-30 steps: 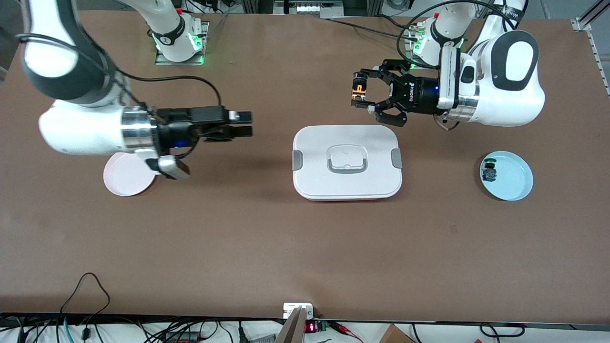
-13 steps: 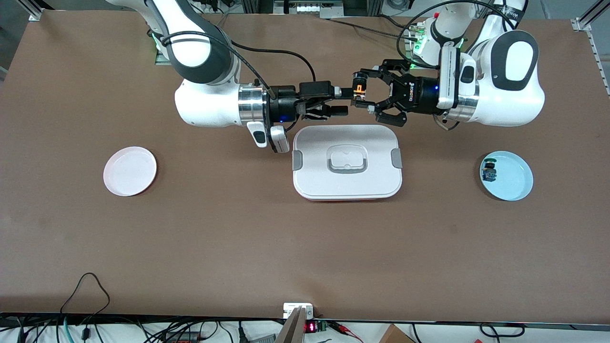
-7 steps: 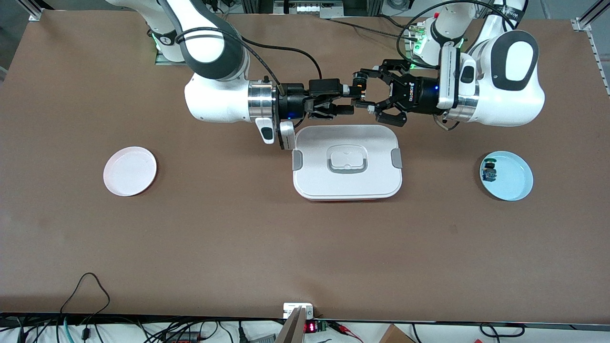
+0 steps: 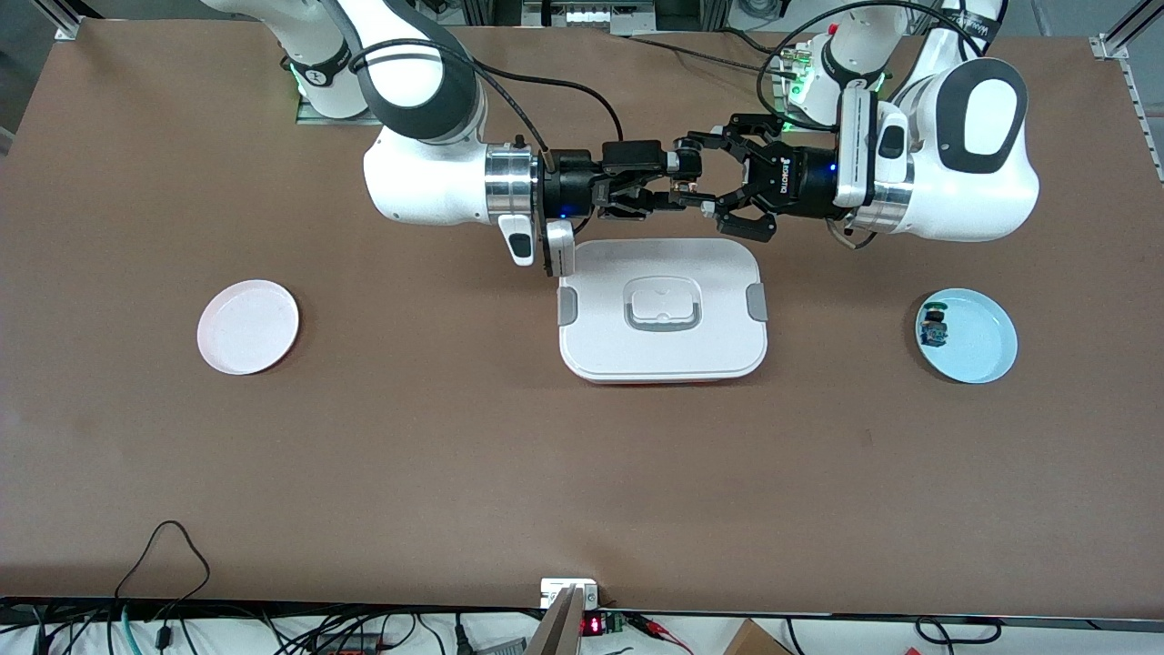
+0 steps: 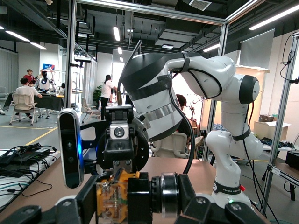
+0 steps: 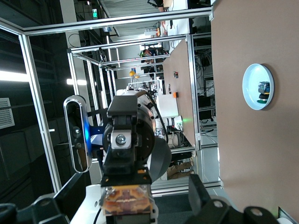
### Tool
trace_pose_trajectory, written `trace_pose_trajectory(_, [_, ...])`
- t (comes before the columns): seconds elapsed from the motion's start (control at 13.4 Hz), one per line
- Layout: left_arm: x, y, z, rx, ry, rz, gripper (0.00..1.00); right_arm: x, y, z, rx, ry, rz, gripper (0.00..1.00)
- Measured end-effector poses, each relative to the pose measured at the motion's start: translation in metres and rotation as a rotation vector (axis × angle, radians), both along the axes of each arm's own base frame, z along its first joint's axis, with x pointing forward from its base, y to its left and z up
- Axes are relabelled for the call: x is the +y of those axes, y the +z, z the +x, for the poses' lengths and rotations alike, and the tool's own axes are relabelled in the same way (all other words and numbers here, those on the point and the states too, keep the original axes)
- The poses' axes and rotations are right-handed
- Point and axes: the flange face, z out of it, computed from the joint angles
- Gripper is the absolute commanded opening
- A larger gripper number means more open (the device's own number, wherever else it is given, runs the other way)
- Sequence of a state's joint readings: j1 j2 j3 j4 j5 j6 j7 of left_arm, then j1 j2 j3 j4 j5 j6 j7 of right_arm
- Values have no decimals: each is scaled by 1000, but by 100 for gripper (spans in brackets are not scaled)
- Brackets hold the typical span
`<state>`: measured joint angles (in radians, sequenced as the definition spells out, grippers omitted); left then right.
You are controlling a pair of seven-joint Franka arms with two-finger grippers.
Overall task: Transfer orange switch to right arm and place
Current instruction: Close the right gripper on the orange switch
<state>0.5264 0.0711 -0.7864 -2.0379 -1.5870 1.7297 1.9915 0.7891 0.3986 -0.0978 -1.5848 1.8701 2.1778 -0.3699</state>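
Note:
My left gripper (image 4: 688, 178) is shut on the orange switch (image 4: 684, 175) and holds it in the air over the table, just above the white box's edge nearest the robots. In the left wrist view the switch (image 5: 112, 196) lies sideways between the pads, orange body and black head showing. My right gripper (image 4: 671, 183) is open and faces the left one, its fingers on either side of the switch. In the right wrist view the switch (image 6: 126, 200) sits between my wide-apart fingers (image 6: 205, 198).
A white lidded box (image 4: 662, 355) lies mid-table below both grippers. A pink plate (image 4: 247, 326) lies toward the right arm's end. A light blue plate (image 4: 993, 353) toward the left arm's end holds a blue-bodied switch (image 4: 933, 327).
My right arm has swung from above the pink plate to the middle, bringing its open gripper up around the switch. The left arm has stayed still, holding the switch.

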Motion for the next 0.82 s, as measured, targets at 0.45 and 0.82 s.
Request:
trace_pose_trajectory(0.45, [0,-1,0,1,1,0,5,-2,3,1,-4,-4,2,89])
trace_pose_trajectory(0.82, [1,-1,0,0,2,0,5,-6,10,-3,-8,-4,7,25])
